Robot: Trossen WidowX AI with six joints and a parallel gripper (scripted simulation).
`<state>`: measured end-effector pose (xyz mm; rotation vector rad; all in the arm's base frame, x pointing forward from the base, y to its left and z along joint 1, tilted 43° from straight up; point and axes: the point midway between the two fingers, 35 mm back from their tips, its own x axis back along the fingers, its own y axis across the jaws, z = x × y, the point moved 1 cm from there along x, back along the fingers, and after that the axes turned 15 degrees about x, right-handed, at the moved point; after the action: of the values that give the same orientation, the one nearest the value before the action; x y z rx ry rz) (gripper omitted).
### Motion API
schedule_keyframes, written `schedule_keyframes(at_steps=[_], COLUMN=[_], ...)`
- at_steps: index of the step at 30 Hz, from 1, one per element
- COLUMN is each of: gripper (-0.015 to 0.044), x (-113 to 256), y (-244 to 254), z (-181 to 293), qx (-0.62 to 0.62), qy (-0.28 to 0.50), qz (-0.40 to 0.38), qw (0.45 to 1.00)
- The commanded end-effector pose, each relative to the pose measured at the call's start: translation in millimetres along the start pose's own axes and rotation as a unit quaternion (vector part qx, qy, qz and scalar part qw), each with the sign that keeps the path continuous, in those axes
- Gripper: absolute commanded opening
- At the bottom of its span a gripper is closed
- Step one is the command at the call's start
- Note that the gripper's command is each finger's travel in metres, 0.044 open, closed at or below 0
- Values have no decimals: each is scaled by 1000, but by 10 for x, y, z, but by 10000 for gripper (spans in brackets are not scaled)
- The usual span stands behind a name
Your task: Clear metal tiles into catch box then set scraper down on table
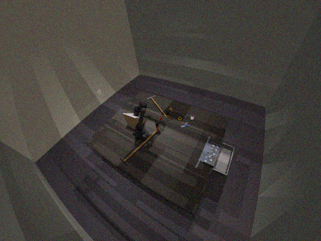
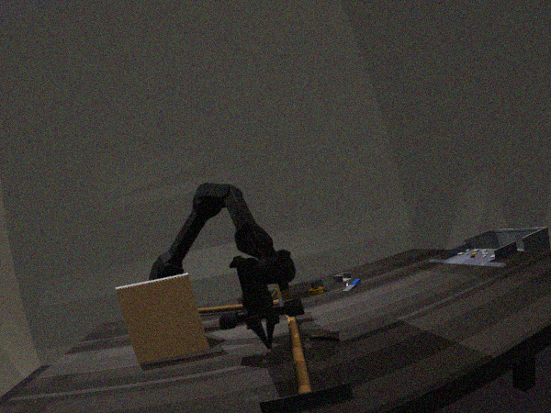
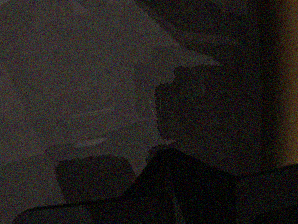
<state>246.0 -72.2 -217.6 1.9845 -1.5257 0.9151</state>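
Observation:
My gripper [image 2: 269,345] [image 3: 166,157] is shut and empty, low beside a wooden handle, which shows at the right edge of the wrist view. A long tool with a wooden handle [image 1: 140,145] [image 2: 298,353] [image 3: 291,85] and a dark crosswise blade [image 2: 307,400] lies on the near side. A second long-handled tool [image 1: 159,107] [image 2: 220,307] with a pale crosswise head [image 1: 151,97] lies farther back. Which one is the scraper is hard to tell. Several small tiles [image 1: 214,153] [image 2: 475,253] lie scattered on the steel plate [image 1: 199,160] [image 2: 487,263]. The catch box [image 1: 231,160] [image 2: 506,251] adjoins its far end.
A tan upright board [image 1: 130,121] [image 2: 161,321] with a white top edge stands beside the arm. A blue-ended item [image 1: 185,125] [image 2: 353,284], a yellow ring [image 1: 180,118], a small white item [image 1: 192,117] and a red item [image 1: 160,118] lie beyond the near tool.

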Motion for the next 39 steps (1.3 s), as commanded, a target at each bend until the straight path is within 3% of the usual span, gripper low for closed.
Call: schedule_keyframes(at_steps=[1,39], gripper=[0,0], x=[0,14], y=[-36,-394], z=[15,165], qx=[-1,0], qy=[0,1], qz=[3,4], qw=[1000,1000])
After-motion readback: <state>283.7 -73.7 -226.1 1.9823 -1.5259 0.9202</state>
